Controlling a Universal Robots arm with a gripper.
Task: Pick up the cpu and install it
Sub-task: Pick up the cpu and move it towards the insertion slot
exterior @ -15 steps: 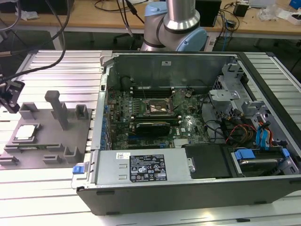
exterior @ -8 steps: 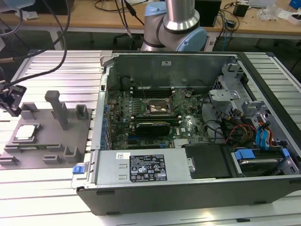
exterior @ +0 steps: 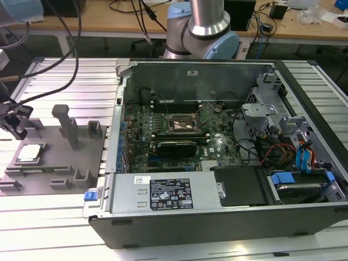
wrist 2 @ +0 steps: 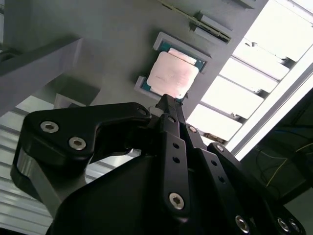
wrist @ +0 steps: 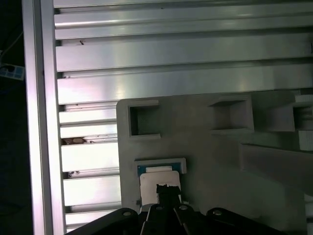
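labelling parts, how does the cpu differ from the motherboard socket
The cpu is a pale silvery square; the socket is a dark metal-framed opening. The cpu lies on the grey tray outside the case; the socket sits on the motherboard inside it. Both are square and flat.

a robotics lab: slotted aluminium worktable [exterior: 54, 217], opened computer case [exterior: 217, 223], robot arm [exterior: 204, 32], cable-strewn wooden benches [exterior: 92, 22] behind

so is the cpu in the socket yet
Out: the cpu lies flat in its pocket on the grey tray, outside the computer case.
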